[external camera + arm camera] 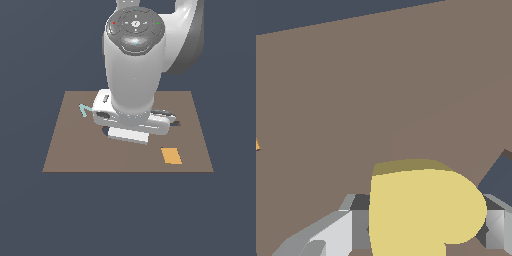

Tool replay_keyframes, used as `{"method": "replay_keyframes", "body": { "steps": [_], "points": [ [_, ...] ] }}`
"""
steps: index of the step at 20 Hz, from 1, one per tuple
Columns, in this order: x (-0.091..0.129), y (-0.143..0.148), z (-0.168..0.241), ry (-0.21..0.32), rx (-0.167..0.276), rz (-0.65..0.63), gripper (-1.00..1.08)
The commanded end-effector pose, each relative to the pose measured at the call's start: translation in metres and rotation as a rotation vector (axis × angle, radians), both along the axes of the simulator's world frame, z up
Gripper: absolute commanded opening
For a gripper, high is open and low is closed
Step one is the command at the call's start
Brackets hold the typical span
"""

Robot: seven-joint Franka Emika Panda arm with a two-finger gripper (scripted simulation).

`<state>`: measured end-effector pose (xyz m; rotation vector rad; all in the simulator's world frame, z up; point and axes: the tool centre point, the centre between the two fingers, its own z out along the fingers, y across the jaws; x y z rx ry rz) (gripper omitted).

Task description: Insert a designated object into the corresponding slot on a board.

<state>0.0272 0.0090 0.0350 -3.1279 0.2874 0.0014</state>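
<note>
The pale-yellow heart [426, 210] fills the near part of the wrist view, held between my gripper's [423, 227] two grey fingers [358, 227], which press on both of its sides just above the brown board [356, 100]. A dark cutout [502, 175] shows partly, close beside the heart; its shape is cut off by the frame. In the exterior view the arm and hand [131, 120] hide the heart and the fingers over the middle of the board [75, 150]. Dark slivers of cutouts peek out by the hand [176, 123].
An orange rectangle [171, 155] lies on the board toward the exterior view's right front; its corner shows in the wrist view [257, 145]. A pale letter piece [85, 109] lies at the board's left back. Another dark sliver [105, 131] shows under the hand.
</note>
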Motion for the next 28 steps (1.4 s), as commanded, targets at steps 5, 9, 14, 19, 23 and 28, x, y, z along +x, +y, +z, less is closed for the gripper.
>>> {"method": "replay_keyframes", "body": {
  "steps": [5, 9, 14, 19, 23, 28],
  "points": [
    [0.0, -0.025, 0.002, -0.001, 0.0, -0.224, -1.0],
    [-0.003, -0.04, 0.004, 0.0, 0.0, -0.362, -1.0],
    [-0.008, -0.054, 0.005, 0.0, 0.0, -0.492, -1.0],
    [-0.013, -0.062, 0.005, 0.0, 0.0, -0.574, -1.0],
    [-0.015, -0.065, 0.006, 0.0, 0.0, -0.604, -1.0],
    [-0.015, -0.064, 0.006, 0.0, 0.0, -0.6, -1.0]
  ]
}}
